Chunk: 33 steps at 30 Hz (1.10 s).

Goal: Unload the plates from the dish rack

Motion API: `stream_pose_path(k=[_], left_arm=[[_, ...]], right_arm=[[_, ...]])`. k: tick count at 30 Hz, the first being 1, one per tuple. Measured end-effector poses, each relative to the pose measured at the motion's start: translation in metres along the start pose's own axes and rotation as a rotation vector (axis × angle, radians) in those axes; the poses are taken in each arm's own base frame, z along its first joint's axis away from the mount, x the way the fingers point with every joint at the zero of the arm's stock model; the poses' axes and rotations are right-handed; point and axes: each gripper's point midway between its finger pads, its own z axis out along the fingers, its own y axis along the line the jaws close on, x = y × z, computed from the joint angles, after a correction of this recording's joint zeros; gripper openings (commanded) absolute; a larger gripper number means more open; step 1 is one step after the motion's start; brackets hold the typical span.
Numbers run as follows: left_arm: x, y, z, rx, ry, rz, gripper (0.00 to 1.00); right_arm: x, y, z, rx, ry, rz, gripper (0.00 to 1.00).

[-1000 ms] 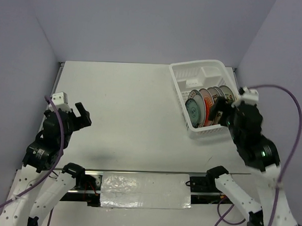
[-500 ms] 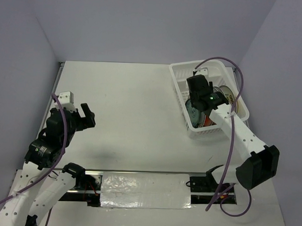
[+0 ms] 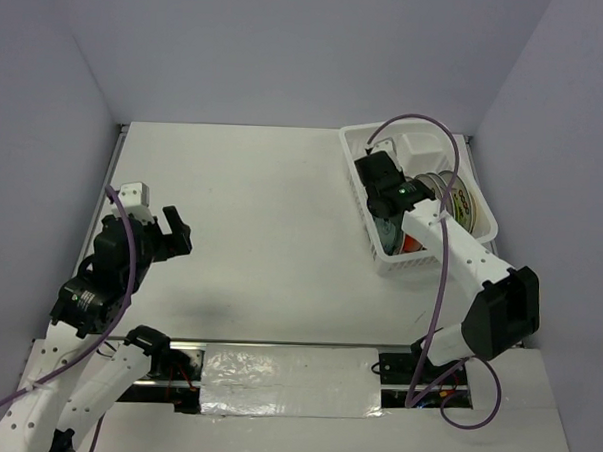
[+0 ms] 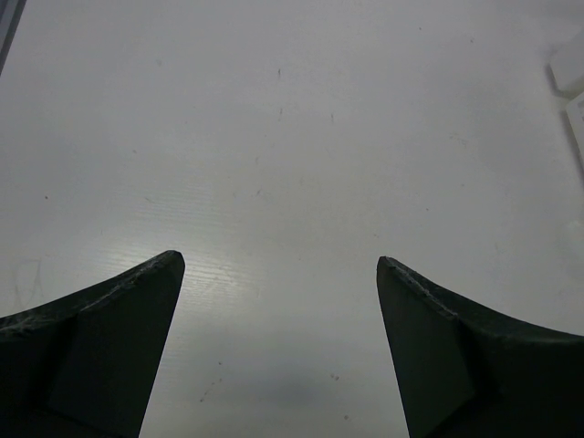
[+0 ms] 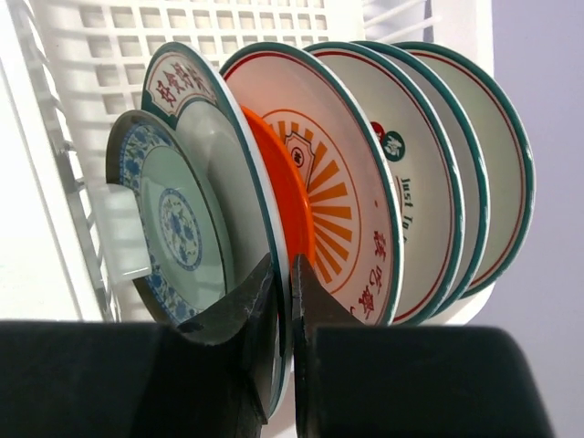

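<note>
Now the white slotted plastic dish rack [image 3: 420,263], far right, holds all the round patterned plates [image 3: 453,198] upright. Our right gripper [image 5: 283,274], wide a second ago, has clamped the teal-rimmed pale plate [image 5: 219,155] by its edge, ready for lifting. Our left gripper [image 4: 281,265] waits near left, jaws spread.

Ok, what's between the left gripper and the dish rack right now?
Nothing but bare table lies between the left gripper and the dish rack, as the top view shows. The left wrist view also shows only plain table beneath the open fingers.
</note>
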Motion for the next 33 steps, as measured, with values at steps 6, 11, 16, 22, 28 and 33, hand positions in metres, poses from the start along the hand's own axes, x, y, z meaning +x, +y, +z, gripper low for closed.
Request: stream_pose_path(k=[6, 11, 16, 22, 28, 33], left_arm=[[0.000, 0.000, 0.000, 0.000, 0.001, 0.003, 1.00], [-0.001, -0.002, 0.001, 0.002, 0.013, 0.006, 1.00], [-0.015, -0.028, 0.002, 0.103, 0.032, -0.011, 1.00], [-0.048, -0.102, 0.008, 0.414, 0.022, -0.085, 0.99], [-0.067, -0.194, 0.011, 0.851, 0.055, -0.129, 0.96], [-0.065, -0.238, 0.016, 1.000, 0.125, -0.091, 0.93]], right_arm=[[-0.008, -0.009, -0.005, 0.047, -0.022, -0.013, 0.00], [-0.026, -0.025, -0.020, 0.101, -0.090, -0.010, 0.00], [-0.061, -0.062, -0.060, 0.214, -0.209, 0.036, 0.00], [-0.102, -0.104, -0.137, 0.317, -0.380, 0.129, 0.00], [-0.130, -0.086, -0.210, -0.139, -0.588, 0.284, 0.00], [-0.108, -0.041, -0.245, -0.561, -0.651, 0.304, 0.00]])
